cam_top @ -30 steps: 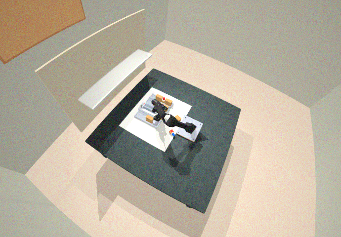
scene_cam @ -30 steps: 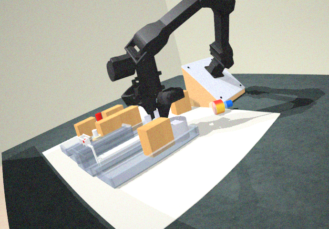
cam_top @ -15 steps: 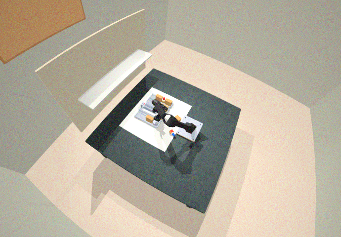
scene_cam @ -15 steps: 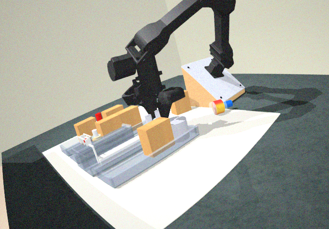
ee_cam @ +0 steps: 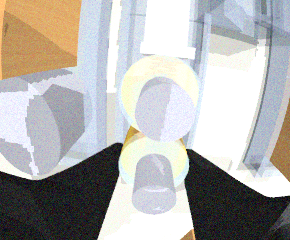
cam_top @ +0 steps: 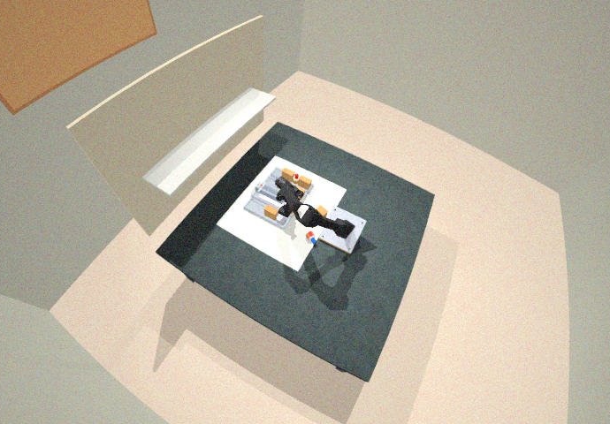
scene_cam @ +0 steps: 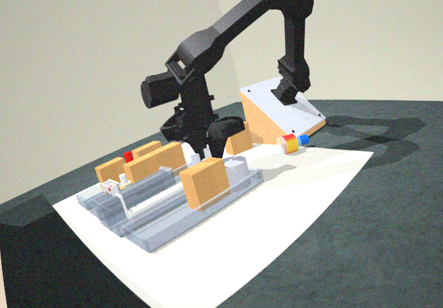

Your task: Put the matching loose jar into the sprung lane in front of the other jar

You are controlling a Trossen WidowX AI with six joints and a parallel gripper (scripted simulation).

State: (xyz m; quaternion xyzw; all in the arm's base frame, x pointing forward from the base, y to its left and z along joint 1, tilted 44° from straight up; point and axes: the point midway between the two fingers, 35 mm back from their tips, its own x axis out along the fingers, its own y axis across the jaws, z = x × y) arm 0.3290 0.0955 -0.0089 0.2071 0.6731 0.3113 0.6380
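My gripper (ee_cam: 153, 152) (scene_cam: 209, 154) is shut on a jar (ee_cam: 154, 167) (scene_cam: 207, 152) with a pale yellow shoulder and a grey-lilac cap, at the front end of the sprung lane (ee_cam: 203, 62). The matching old jar (ee_cam: 160, 70) (scene_cam: 195, 158) is directly behind it, in front of the white pusher plate (ee_cam: 150, 51). The two look touching or nearly so in the wrist view. The held jar looks nearly upright. Its base, the lane floor under it and the low front stop are hidden, so I cannot tell whether it stands on the floor.
A grey cylinder (ee_cam: 45, 120) (scene_cam: 237, 172) stands beside the lane. Wooden blocks (scene_cam: 205, 183) (cam_top: 271, 212) stand on and around the clear tray. A red-capped jar (scene_cam: 128, 156) (cam_top: 295, 177) is among blocks at the far side. A blue-capped jar (scene_cam: 289, 143) (cam_top: 310, 236) lies near the arm's base.
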